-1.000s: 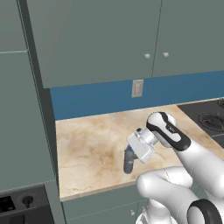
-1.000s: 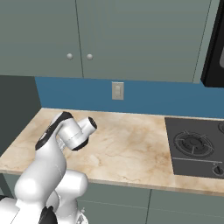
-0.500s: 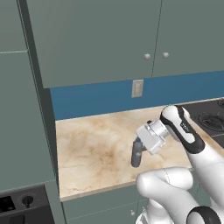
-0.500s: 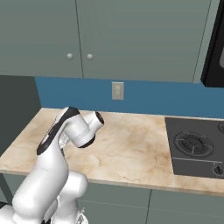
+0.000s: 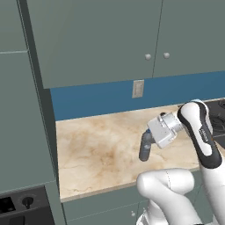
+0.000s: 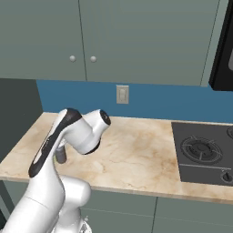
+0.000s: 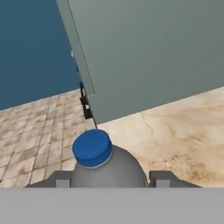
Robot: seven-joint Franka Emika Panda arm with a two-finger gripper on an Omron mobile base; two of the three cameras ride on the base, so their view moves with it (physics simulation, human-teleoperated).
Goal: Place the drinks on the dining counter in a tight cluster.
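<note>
Carried rightward since a second ago, the grey water bottle [image 5: 144, 146] with its blue cap [image 7: 92, 148] hangs pinched in the tool [image 7: 109, 178], above the beige wall worktop [image 5: 96, 154] near its front edge.

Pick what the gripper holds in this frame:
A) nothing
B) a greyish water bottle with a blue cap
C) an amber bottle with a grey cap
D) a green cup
B: in the hand view the gripper has a finger on each side of the greyish water bottle, whose blue cap points toward the camera, above the beige counter.
</note>
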